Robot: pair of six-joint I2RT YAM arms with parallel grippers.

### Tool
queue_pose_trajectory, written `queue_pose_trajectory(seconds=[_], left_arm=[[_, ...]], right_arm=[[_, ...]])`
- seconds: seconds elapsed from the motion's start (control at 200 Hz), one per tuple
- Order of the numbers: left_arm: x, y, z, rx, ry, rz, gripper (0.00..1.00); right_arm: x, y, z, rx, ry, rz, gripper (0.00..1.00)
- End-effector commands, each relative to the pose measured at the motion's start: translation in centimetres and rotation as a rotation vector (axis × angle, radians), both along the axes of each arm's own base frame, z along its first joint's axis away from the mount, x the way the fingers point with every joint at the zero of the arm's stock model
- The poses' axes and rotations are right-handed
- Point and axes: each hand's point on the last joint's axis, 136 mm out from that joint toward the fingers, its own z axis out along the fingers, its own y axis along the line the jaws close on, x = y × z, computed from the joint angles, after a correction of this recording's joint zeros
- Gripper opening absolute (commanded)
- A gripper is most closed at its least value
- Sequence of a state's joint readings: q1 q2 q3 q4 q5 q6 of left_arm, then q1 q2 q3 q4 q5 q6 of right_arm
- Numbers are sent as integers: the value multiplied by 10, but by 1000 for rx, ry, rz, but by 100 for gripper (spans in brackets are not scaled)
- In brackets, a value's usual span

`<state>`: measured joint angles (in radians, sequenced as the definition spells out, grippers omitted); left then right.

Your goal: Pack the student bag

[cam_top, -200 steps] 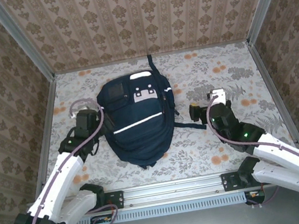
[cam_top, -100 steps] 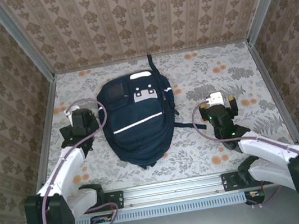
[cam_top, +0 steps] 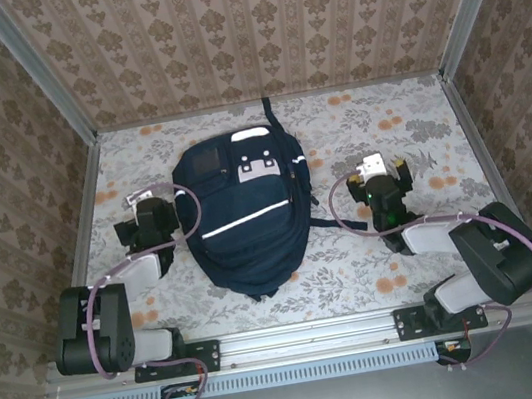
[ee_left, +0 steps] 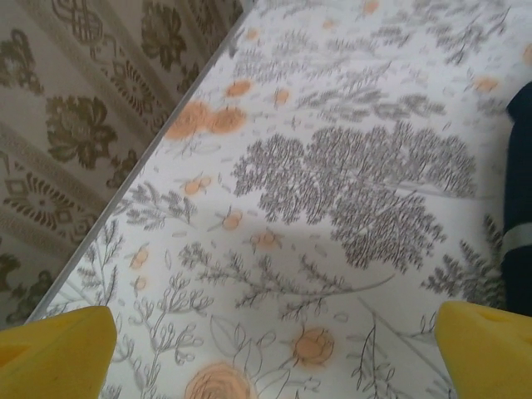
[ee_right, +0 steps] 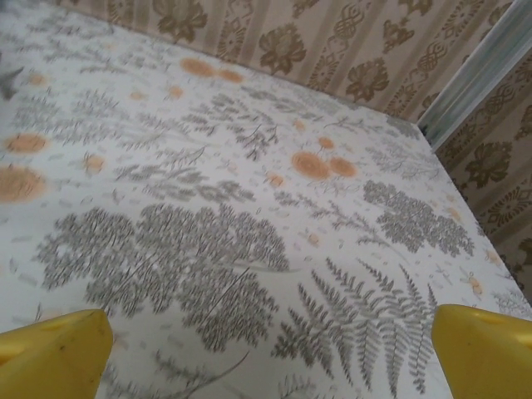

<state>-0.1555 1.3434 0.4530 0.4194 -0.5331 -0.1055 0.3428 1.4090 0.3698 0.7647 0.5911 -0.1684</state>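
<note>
The student bag (cam_top: 252, 252) lay flat on the floral table (cam_top: 406, 127), btwn the two grippers, front side up. Its long axis ran far-to-near w/ a slight tilt. The end w/ the carry loop (cam_top: 269, 110) and the grey-white buckle patch (cam_top: 259, 166) pointed to the back wall (cam_top: 259, 28), and the narrower end pointed toward the base rail (cam_top: 309, 340). A white stripe (cam_top: 244, 221) crossed it diagonally. A dark strap (cam_top: 335, 220) stuck out on the side facing the right gripper.

The left gripper (cam_top: 136, 208) sat just beside the bag, which lay to its right. In the left wrist view the navy edge (ee_left: 519, 166) showed at far right, beyond the right-hand yellow pad (ee_left: 486, 349). Its jaws were spread wide, released, gripping nothing.

The right gripper (cam_top: 385, 165) was a bit further off, w/ the bag to its left and the strap end nearest it. Its yellow pads (ee_right: 50, 349) also stood wide apart, holding nothing, w/ floral cloth and the wall corner ahead.
</note>
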Motion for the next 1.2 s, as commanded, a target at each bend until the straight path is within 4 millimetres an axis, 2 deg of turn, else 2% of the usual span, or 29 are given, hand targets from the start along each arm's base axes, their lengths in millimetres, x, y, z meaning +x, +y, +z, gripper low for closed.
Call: queue_pose_trajectory(seconds=[0.0, 0.125, 0.465, 0.64, 0.705, 0.745, 0.815, 0.885, 0.95, 0.995, 1.035, 1.085, 1.14, 1.195], left_arm=[[11, -3, 23, 9, -143, -45, 100], [17, -2, 23, 18, -136, -55, 100], [36, -7, 12, 58, -102, -94, 100], [43, -9, 6, 31, -76, -125, 100], [42, -12, 7, 29, -91, -140, 100], [40, -13, 8, 28, -107, -149, 100], [39, -16, 8, 22, -118, -167, 100], [41, -18, 5, -4, -109, -198, 100], [38, -18, 1, -36, -121, -225, 100], [33, -21, -6, -38, -141, -245, 100], [34, -23, 2, 15, -210, -256, 100], [32, -31, -3, -1, -161, -274, 100], [34, -28, -2, 6, -179, -270, 100], [33, -28, -3, -6, -167, -264, 100]], right_arm=[[5, -12, 15, 109, -40, -12, 100], [3, -32, 13, 215, -41, -30, 100], [-3, -24, 14, 267, -43, 55, 100], [6, -25, 19, 283, -109, 86, 100], [14, -18, 13, 278, -93, 142, 100], [19, -15, -1, 272, -64, 156, 99], [20, -27, -8, 307, -70, 103, 100], [23, -26, -13, 313, -92, 125, 100], [24, -29, -18, 317, -36, 94, 100], [28, -32, -17, 314, -48, 81, 100], [27, -35, -17, 316, -41, 58, 99], [26, -44, -16, 316, -62, 3, 100], [23, -55, -15, 321, -85, -68, 100], [25, -56, -16, 322, -68, -73, 100]])
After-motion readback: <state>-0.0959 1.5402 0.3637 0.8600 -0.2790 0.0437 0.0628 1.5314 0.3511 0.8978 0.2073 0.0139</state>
